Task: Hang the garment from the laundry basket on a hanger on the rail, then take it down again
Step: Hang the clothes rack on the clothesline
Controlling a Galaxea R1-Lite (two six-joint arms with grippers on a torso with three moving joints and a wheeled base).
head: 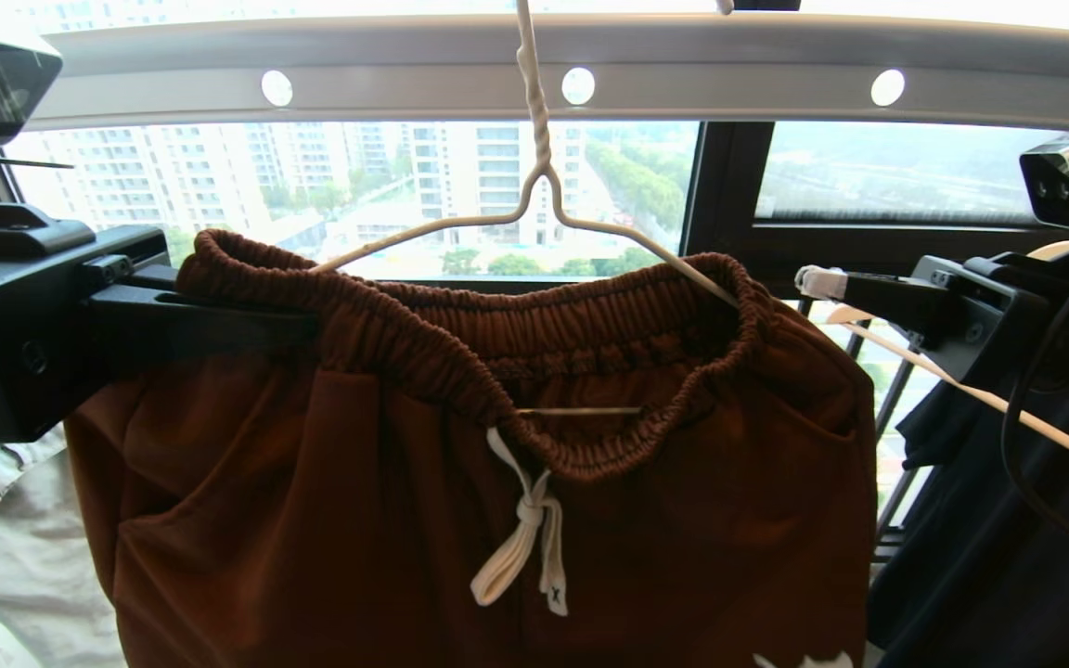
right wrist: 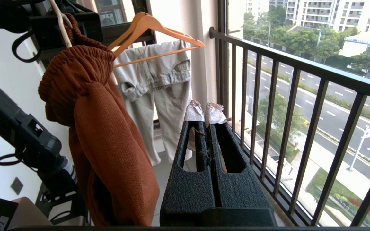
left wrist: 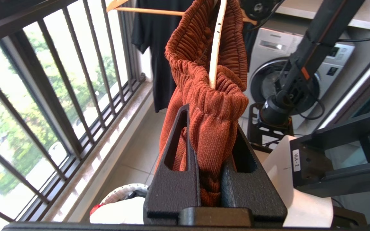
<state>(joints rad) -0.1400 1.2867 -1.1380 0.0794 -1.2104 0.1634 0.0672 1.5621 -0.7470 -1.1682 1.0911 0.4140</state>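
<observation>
The garment (head: 497,501), rust-brown shorts with a white drawstring, hangs by its gathered waistband on the cream wire hanger (head: 534,186). The hanger's long hook goes up over the grey rail (head: 729,83) with round holes. My left gripper (head: 298,329) comes in level from the left and is shut on the waistband's left end; rust fabric (left wrist: 210,134) fills the gap of that gripper (left wrist: 212,122), right below the hanger's wire end (left wrist: 217,45). My right gripper (head: 813,281) is shut and empty, just off the garment's right side, its taped tips (right wrist: 206,110) clear of the shorts (right wrist: 108,144). A white round rim (left wrist: 124,192), maybe the laundry basket, shows low down.
Pale denim trousers (right wrist: 159,77) hang on a thick wooden hanger (right wrist: 153,25) beyond the shorts. A dark garment (head: 980,520) on another wooden hanger (head: 989,399) hangs at the right. The black barred railing (right wrist: 300,112) runs along the balcony; a washing machine (left wrist: 278,64) stands behind.
</observation>
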